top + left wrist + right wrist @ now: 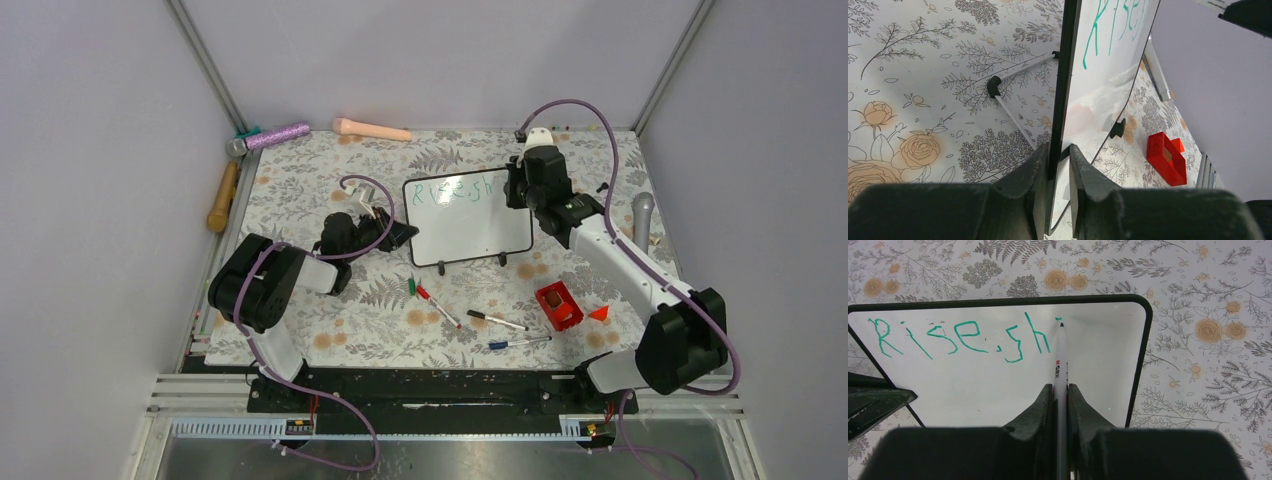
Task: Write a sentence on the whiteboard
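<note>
the board (470, 235) stands between the arms, left gripper (1060, 160) pinching its edge. right gripper (1060, 390) is clamped on a pen (1060, 360); the sentence (963, 337) reads "rise, shi", the rest unwritten.

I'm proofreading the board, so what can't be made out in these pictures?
- Top view: the green marker writing on the small black-framed white whiteboard is too small to read reliably.
- Left wrist view: the board is nearly edge-on in the left gripper; the top edge cuts the letters.
- Right wrist view: the right gripper hides the rear of the white marker pen; tip contact is unclear.
</note>
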`<state>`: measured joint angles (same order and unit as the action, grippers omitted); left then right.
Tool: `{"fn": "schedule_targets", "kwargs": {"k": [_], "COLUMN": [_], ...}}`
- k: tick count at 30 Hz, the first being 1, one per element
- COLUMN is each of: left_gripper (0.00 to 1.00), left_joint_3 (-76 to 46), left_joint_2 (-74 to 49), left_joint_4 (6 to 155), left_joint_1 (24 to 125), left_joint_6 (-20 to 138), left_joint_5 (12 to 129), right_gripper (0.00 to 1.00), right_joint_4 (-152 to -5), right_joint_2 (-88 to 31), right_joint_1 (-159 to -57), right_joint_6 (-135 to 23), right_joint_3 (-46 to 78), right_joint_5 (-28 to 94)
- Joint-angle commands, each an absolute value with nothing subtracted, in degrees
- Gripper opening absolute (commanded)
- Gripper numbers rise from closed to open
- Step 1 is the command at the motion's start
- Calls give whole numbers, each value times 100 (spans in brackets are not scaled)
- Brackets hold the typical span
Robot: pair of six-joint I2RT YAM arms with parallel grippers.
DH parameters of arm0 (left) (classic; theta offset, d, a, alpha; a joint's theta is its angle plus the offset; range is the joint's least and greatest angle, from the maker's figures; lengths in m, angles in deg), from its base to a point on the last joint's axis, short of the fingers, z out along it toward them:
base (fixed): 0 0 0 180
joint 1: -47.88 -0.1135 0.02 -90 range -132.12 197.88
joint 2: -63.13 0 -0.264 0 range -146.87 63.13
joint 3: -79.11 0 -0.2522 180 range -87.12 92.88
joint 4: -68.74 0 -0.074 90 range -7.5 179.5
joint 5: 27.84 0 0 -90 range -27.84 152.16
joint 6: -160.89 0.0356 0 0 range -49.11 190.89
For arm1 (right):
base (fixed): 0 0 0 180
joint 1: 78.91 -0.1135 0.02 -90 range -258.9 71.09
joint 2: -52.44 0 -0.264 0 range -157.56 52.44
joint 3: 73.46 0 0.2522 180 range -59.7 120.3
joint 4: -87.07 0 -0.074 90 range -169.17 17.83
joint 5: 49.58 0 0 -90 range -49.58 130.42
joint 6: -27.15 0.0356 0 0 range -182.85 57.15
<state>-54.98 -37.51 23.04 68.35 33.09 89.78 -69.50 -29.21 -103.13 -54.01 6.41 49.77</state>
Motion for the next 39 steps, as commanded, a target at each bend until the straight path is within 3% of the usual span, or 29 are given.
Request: {"fn": "schedule_targets", "kwargs": {"k": [1, 39], "left_gripper": [0, 0], "left_joint_3": [-5387, -5382], "left_joint_2": [-3697, -3713], "left_joint_4": [2282, 2291], "left_joint_1": [6836, 6836], "left_joint_6": [3428, 3426], "left_joint_5": [8732, 8729], "right_gripper": [0, 0], "right_joint_4": [-7006, -6875], "right_joint_2": [-2527, -2857], "right_joint_1": [-10306, -10308], "right_joint_6": [-5362, -5298], "right_joint_3": [545, 277], "right_joint_5": [4908, 4791]}}
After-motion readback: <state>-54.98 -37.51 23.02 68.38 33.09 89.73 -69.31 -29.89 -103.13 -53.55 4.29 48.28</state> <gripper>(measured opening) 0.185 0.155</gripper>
